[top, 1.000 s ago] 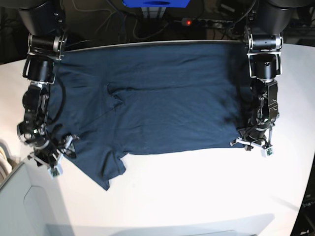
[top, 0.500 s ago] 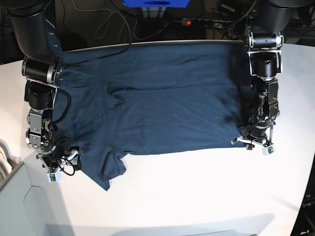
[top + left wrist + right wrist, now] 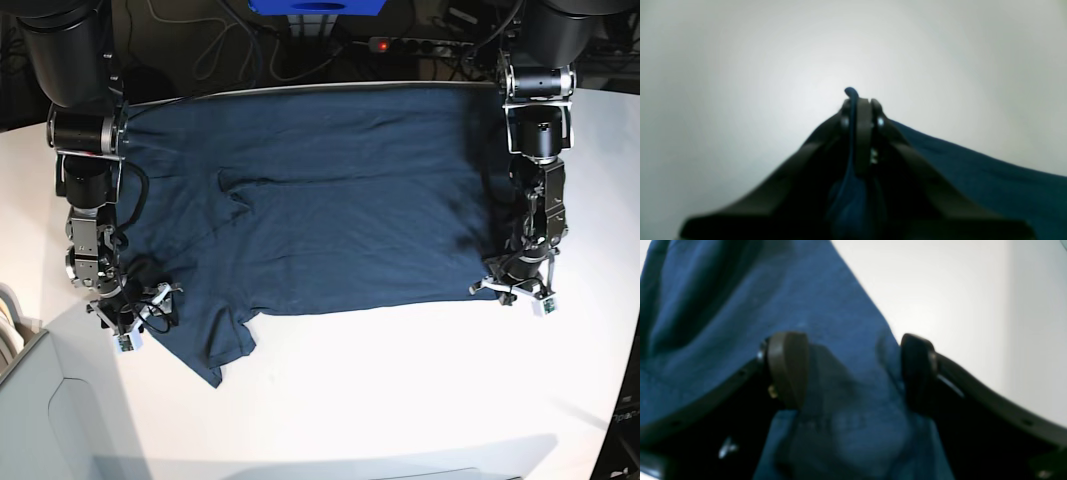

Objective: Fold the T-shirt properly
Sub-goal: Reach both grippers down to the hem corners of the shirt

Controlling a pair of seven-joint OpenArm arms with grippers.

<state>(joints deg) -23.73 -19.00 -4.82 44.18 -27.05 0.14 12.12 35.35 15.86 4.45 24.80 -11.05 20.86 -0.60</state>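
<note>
Base view: both arms reach down to the T-shirt's (image 3: 310,220) near edge, the left claw (image 3: 515,290) pinching its corner, the right claw (image 3: 135,318) spread over a sleeve. The shirt lies flat on the desk (image 3: 420,390), long axis side to side.

T-shirt (image 3: 330,215): lay spread flat on the table (image 3: 420,390), reaching its far edge. One sleeve (image 3: 215,345) pointed toward the near side, left of centre. Right gripper (image 3: 140,312): at the shirt's near-left edge. Left gripper (image 3: 515,288): at its near-right corner. Power strip (image 3: 420,45): behind the table.
</note>
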